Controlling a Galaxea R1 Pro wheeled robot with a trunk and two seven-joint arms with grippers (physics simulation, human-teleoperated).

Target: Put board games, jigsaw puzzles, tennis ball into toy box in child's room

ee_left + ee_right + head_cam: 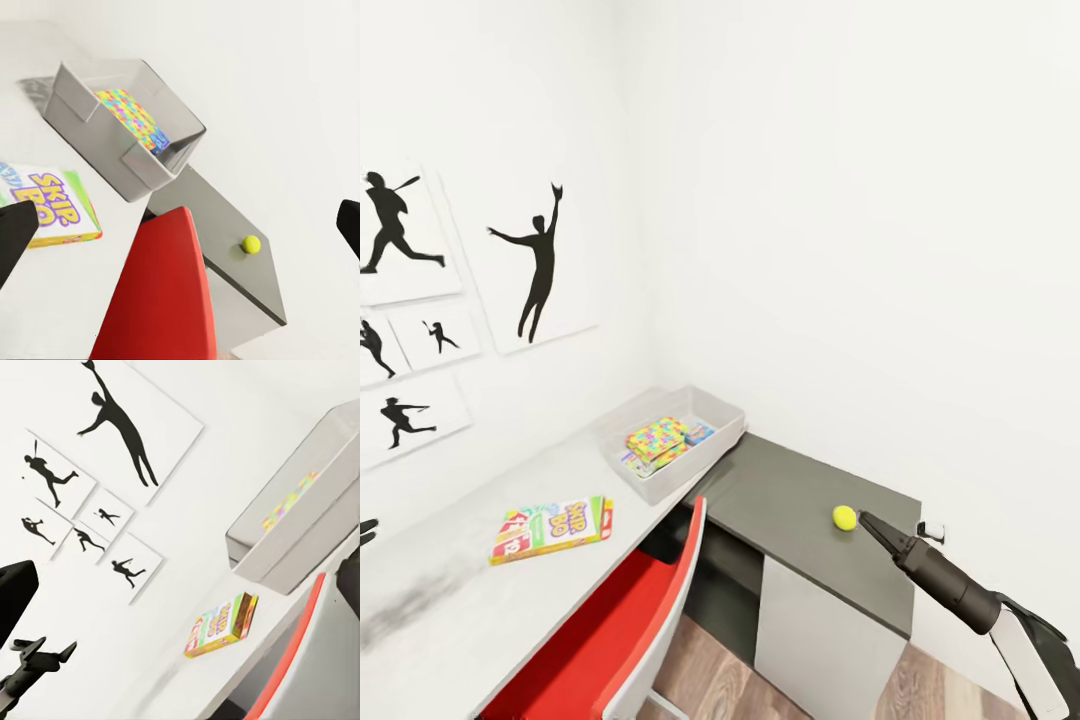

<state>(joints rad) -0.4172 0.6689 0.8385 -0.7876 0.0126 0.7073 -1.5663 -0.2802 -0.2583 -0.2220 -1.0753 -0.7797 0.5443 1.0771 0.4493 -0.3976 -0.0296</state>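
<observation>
The light grey toy box stands on the white table against the wall. Multicolour jigsaw puzzles lie inside it. A Skip-Bo board game lies flat on the table in front of the box. The tennis ball rests on the lower dark grey section. My right gripper hovers just right of the ball, empty, its fingers wide apart in the right wrist view. My left gripper is open and holds nothing.
A red chair is pushed under the table between the board game and the dark section. Silhouette pictures hang on the left wall. White walls close the corner behind the toy box.
</observation>
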